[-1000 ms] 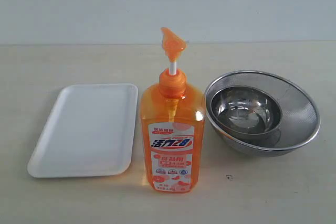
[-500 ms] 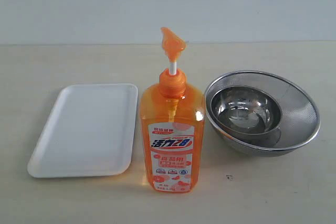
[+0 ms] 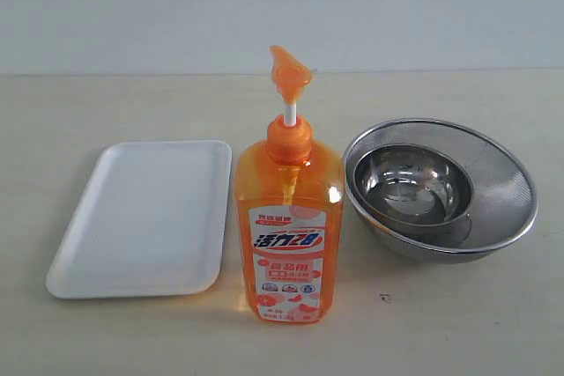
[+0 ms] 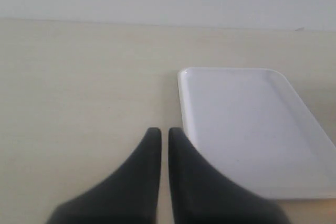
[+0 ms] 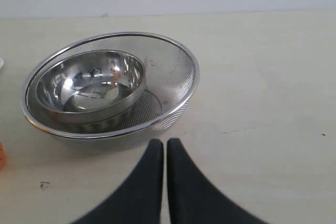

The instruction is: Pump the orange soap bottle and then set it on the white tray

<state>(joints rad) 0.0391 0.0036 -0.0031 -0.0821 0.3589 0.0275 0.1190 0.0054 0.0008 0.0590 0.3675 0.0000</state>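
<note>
Exterior view, no change lately: orange soap bottle (image 3: 289, 226) untouched beside white tray (image 3: 141, 217). Left gripper (image 4: 160, 135), right gripper (image 5: 165, 145) fingers together, empty; pumping pending.

A pale bench (image 3: 106, 103) is carrying everything here. The white tray (image 3: 145, 217) is lying flat on the left. Just beside its right edge, the orange soap bottle (image 3: 289, 217) is standing upright. On the right, a mesh bowl (image 3: 504, 184) is sitting on the bench, cradling a smaller steel bowl (image 3: 412, 184).
</note>
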